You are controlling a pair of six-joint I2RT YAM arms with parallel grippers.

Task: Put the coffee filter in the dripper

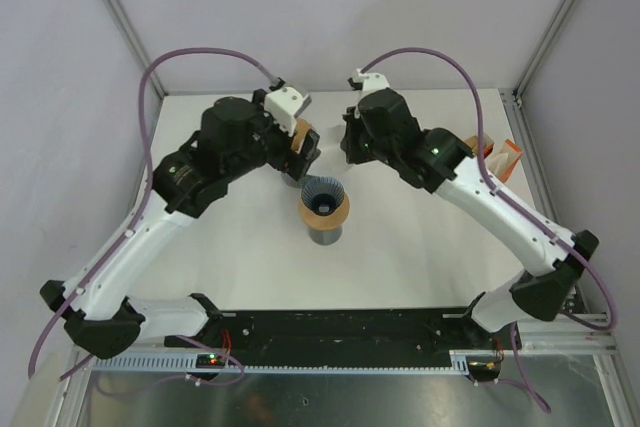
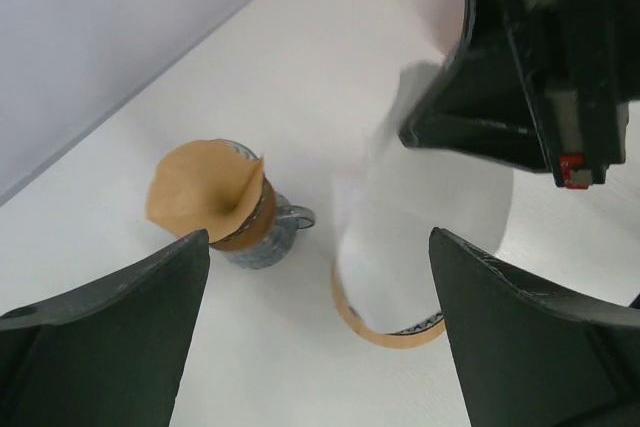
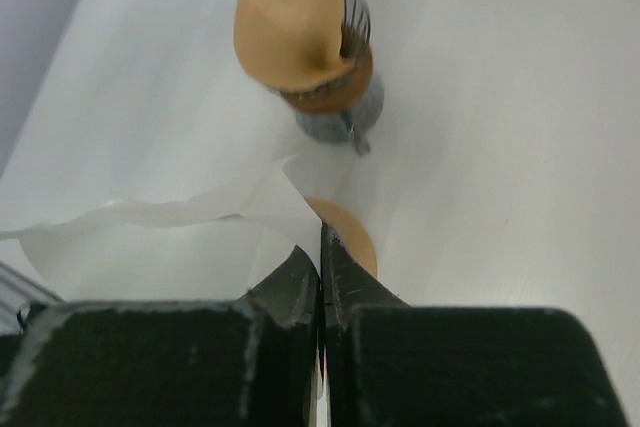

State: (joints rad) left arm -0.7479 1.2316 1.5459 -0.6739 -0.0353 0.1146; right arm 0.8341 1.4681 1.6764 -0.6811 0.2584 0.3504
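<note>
The dripper [image 1: 324,212], a wire cone with a wooden ring on a grey base, stands mid-table; its ring also shows in the left wrist view [image 2: 385,335] and the right wrist view [image 3: 352,235]. My right gripper [image 3: 320,242] is shut on the edge of a white paper coffee filter [image 3: 160,237]. In the left wrist view the filter [image 2: 420,237] hangs from that gripper [image 2: 500,137], and its lower part hides much of the ring. My left gripper [image 2: 320,347] is open and empty, just above and beside the dripper.
A second dripper with a brown filter [image 2: 210,197] in it stands just behind the first one [image 3: 305,37], partly under my left gripper in the top view [image 1: 293,175]. An orange and white packet [image 1: 508,159] lies at the table's right edge.
</note>
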